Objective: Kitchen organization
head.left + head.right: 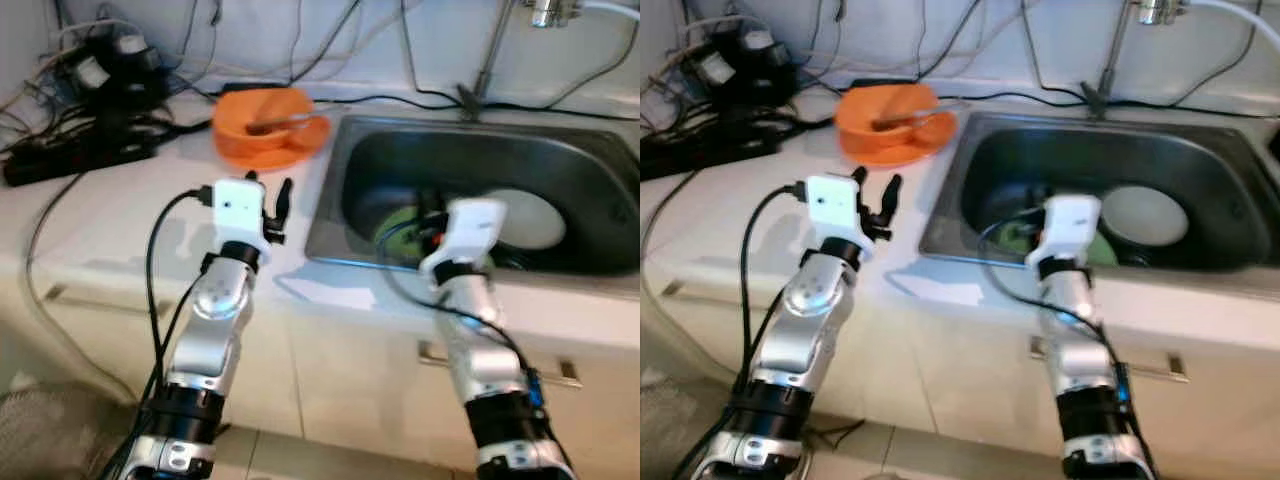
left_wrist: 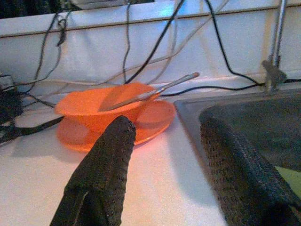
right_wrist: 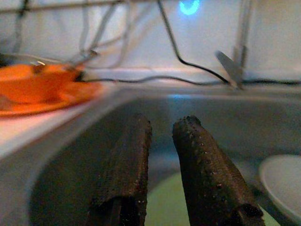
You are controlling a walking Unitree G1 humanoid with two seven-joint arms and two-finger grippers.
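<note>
An orange bowl [image 1: 262, 115] with a metal utensil [image 2: 155, 90] in it sits on an orange plate [image 2: 150, 120] on the white counter, left of the steel sink [image 1: 560, 160]. My left gripper [image 1: 270, 190] hovers open over the counter, short of the bowl, with nothing between its fingers. In the sink lie a white plate [image 1: 525, 215] and a green item [image 1: 1015, 235]. My right gripper [image 3: 163, 121] reaches over the sink's front edge above the green item. Its fingers stand a narrow gap apart and hold nothing.
A tangle of black cables and a power strip [image 1: 70, 155] lies at the counter's back left. The faucet pipe [image 1: 490, 50] rises behind the sink, with more cables along the wall. Cabinet fronts with handles are below the counter edge.
</note>
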